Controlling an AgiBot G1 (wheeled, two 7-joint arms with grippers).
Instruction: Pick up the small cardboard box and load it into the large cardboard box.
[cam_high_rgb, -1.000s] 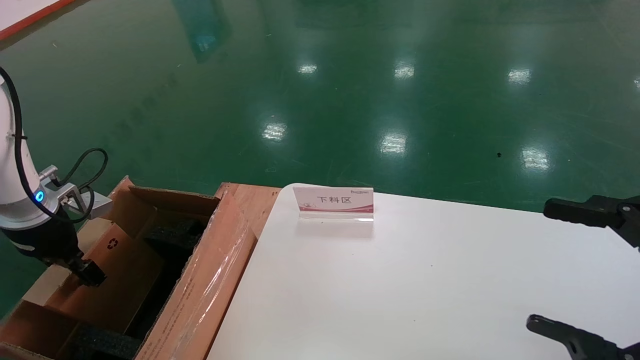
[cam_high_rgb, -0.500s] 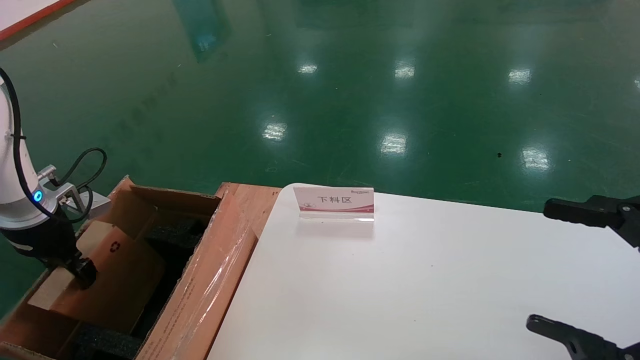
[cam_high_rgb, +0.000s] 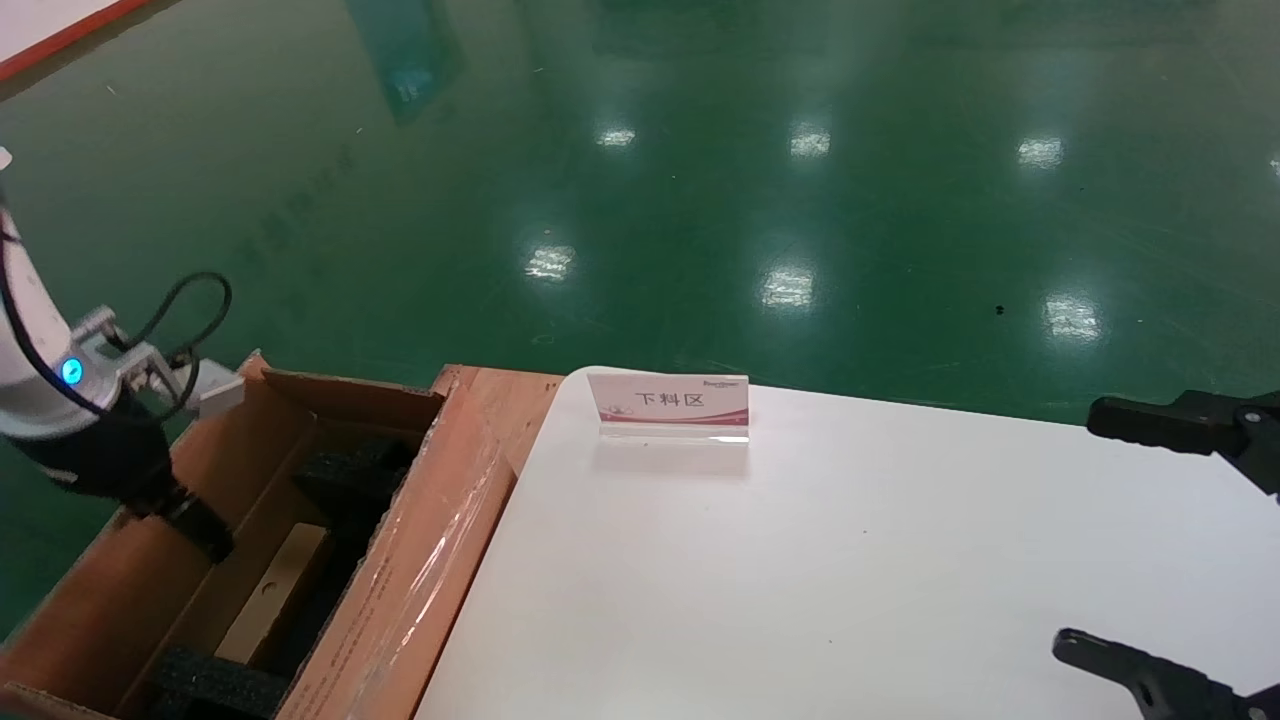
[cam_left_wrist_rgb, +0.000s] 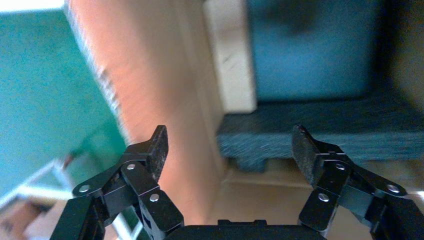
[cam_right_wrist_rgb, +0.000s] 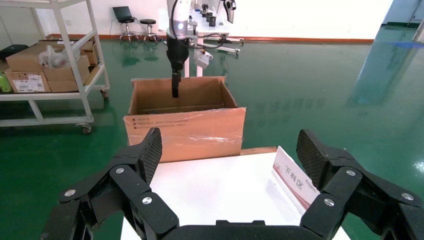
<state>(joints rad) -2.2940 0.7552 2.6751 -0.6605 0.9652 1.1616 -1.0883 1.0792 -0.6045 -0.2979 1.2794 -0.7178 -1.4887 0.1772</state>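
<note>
The large cardboard box (cam_high_rgb: 420, 570) stands open at the table's left end, with black foam (cam_high_rgb: 350, 470) inside. Deep in it the small cardboard box (cam_high_rgb: 275, 585) rests tipped on edge, its pale narrow side up, against the left inner wall; the left wrist view shows that side (cam_left_wrist_rgb: 231, 55) beside foam (cam_left_wrist_rgb: 320, 135). My left gripper (cam_high_rgb: 200, 528) hangs open and empty inside the carton's left side, above the small box and apart from it (cam_left_wrist_rgb: 230, 135). My right gripper (cam_high_rgb: 1078, 528) is parked open over the table's right end (cam_right_wrist_rgb: 230, 145).
A white table (cam_high_rgb: 800, 560) fills the right of the head view, with a small red-and-white sign (cam_high_rgb: 668, 405) near its far left corner. Green floor lies beyond. A shelf cart (cam_right_wrist_rgb: 50, 65) with boxes stands past the carton.
My left gripper opened and let go of the small box, which dropped from the jaws down into the carton. The gripper shifted slightly up and right. The right arm stayed still.
</note>
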